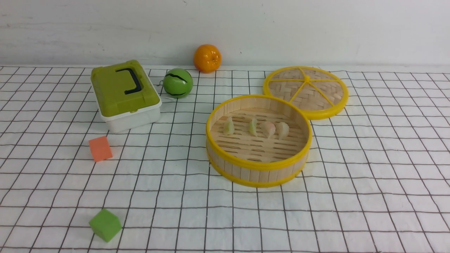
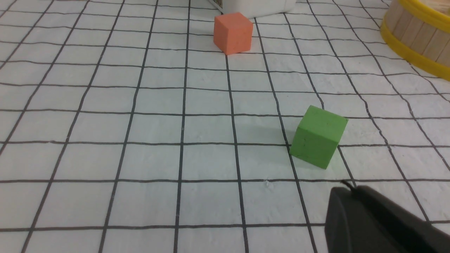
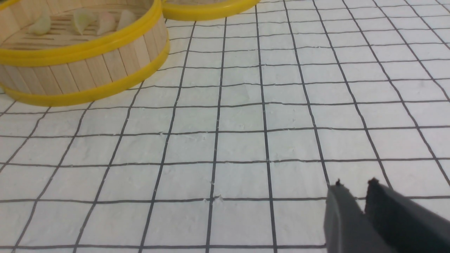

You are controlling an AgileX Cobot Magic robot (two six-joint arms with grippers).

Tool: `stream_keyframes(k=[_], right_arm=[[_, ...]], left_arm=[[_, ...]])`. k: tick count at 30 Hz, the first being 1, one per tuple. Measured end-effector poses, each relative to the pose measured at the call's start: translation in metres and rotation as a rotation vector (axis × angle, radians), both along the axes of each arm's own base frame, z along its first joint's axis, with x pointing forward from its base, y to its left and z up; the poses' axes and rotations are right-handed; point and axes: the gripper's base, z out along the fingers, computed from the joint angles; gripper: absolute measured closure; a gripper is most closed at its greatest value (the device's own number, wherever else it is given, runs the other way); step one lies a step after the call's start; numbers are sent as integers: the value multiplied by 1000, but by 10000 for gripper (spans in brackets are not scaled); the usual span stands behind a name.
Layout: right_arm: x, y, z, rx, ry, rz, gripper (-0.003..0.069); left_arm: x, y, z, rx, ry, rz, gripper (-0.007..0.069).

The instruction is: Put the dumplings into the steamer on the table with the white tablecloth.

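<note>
The steamer (image 1: 258, 173) stands on the white tablecloth (image 1: 369, 182) right of the middle. Several dumplings lie in a row on its slatted floor: pale green ones (image 1: 229, 126) (image 1: 253, 127) and whitish-pink ones (image 1: 268, 129) (image 1: 282, 130). They also show in the right wrist view (image 3: 82, 19) inside the steamer (image 3: 88, 66). Neither arm shows in the front view. My left gripper (image 2: 351, 188) is shut and empty, low over the cloth near the green cube (image 2: 318, 137). My right gripper (image 3: 355, 184) is partly open and empty over bare cloth, well short of the steamer.
The flat woven lid (image 1: 306, 89) lies behind the steamer to the right. A green-lidded box (image 1: 123, 93), a green ball (image 1: 178, 83) and an orange (image 1: 207, 58) stand at the back. An orange cube (image 1: 100, 148) and the green cube (image 1: 105, 225) lie on the left.
</note>
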Motion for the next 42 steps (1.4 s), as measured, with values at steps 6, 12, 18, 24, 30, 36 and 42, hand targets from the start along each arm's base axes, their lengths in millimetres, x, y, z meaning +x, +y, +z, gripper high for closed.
stream_keyframes(k=[6,12,18,24,30,36,42], right_arm=[[0,0,0,0,0,0,548],[0,0,0,0,0,0,546],[0,0,0,0,0,0,546],[0,0,0,0,0,0,546],[0,0,0,0,0,0,538],[0,0,0,0,0,0,530],[0,0,0,0,0,0,524]], left_arm=[[0,0,0,0,0,0,637],[0,0,0,0,1,0,637],[0,0,0,0,1,0,637],[0,0,0,0,1,0,637],[0,0,0,0,1,0,637],[0,0,0,0,1,0,637],[0,0,0,0,2,0,636]])
